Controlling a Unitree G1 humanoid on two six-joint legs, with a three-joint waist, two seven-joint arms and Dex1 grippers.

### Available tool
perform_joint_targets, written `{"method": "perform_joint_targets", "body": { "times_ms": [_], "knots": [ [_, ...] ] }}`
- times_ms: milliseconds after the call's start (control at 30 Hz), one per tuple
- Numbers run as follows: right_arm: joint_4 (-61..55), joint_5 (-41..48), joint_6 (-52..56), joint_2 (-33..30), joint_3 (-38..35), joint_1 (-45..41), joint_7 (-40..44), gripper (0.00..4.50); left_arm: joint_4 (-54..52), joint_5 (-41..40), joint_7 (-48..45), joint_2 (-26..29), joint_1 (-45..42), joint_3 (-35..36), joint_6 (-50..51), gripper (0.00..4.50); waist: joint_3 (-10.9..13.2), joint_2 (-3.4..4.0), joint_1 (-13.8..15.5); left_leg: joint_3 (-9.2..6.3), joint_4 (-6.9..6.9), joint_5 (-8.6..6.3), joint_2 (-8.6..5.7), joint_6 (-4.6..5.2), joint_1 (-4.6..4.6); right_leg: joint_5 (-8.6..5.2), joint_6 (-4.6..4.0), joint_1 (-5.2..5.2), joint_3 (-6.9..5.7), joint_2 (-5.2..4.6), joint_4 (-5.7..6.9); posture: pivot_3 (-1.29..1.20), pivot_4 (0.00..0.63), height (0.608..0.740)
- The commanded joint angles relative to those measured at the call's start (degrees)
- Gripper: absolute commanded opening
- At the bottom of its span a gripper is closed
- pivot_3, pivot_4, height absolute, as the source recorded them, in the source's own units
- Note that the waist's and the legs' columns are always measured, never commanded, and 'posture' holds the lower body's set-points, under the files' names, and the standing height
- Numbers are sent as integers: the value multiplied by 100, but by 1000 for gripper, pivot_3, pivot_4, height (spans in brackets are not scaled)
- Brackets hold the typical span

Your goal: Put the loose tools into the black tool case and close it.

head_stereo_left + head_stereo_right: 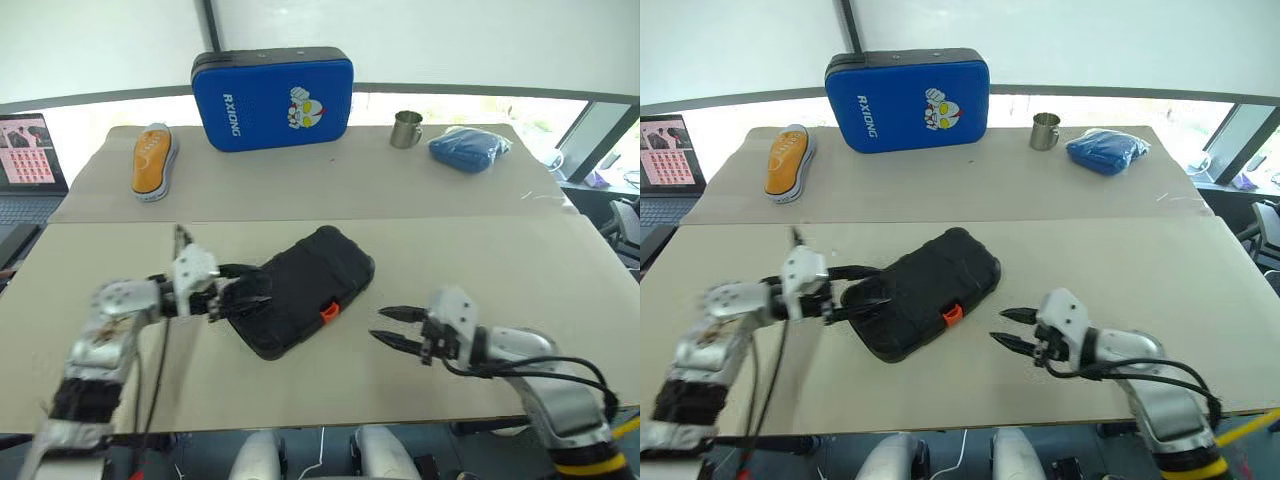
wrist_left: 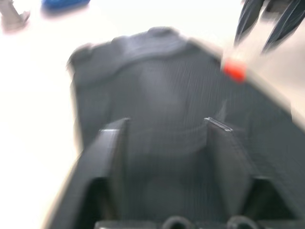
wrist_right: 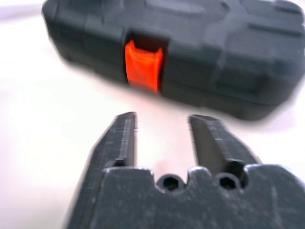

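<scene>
Left hand fingers spread, empty, tips over the near end of the closed black tool case. Right hand part open, empty, just short of the orange latch.

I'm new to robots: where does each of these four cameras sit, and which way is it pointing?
Left and right eye views: on the head, looking forward and down over the table; both arms show, the left gripper and the right gripper.
Left wrist view: on the left wrist, facing the black tool case between its own fingers.
Right wrist view: on the right wrist, facing the orange latch, own fingers apart.
All share the closed case.
</scene>
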Motion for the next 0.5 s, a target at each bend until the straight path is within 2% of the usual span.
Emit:
{"method": "perform_joint_targets", "body": {
  "times_ms": [33,100,133,267,500],
  "knots": [
    [581,320,-1341,-106,-610,67,679,3570,-52,151,63,321,895,538,-401,4488,1,1,5,6,-1,-1,4,-1,2,-1,0,0,2,1,-2,0,150,740],
    [1006,502,-1641,-209,-843,89,1019,4328,-220,165,174,402,1459,853,-531,4500,9,5,5,15,-10,-1,16,-2,11,-2,-3,5,4,-1,-6,0,150,740],
    [1162,564,-1652,-292,-924,92,1132,4453,-274,182,235,414,1689,978,-628,4500,22,3,14,23,-14,-1,17,-2,11,-2,-3,2,10,-1,-10,0,150,740],
    [1828,644,-1985,-394,-1163,-79,1352,4453,-383,123,413,387,2405,1337,-748,4500,62,-58,132,31,-16,1,29,-6,-9,5,-16,-25,9,0,-7,0,150,740],
    [2494,507,-2402,-426,-1134,-446,1436,4453,-377,96,698,261,2715,1530,-822,4500,64,-56,191,53,-15,2,33,-7,-43,8,-21,-68,17,-2,0,0,150,740]
  ]
}}
